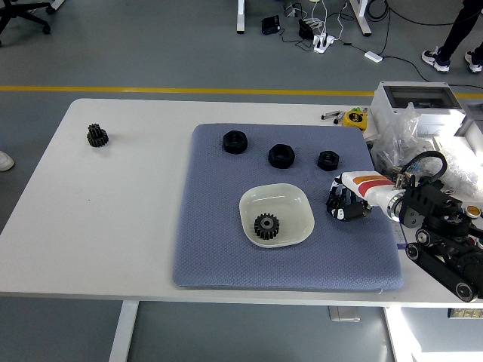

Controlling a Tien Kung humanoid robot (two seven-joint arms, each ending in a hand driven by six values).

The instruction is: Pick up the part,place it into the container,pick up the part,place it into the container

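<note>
My right hand (346, 205) hovers over the mat (226, 249) beside the bowl (294, 197), fingers curled, apparently empty. One gear (266, 225) is in. Reaching for the nearest nut (327, 159), I risk clipping the bowl's rim.

On my blue mat (226, 249) I count three black nuts (235, 142) (281, 156) (327, 160) in a row behind one cream bowl (287, 201). I count two gears: one (266, 225) inside that bowl, one (96, 136) far left of it.
</note>
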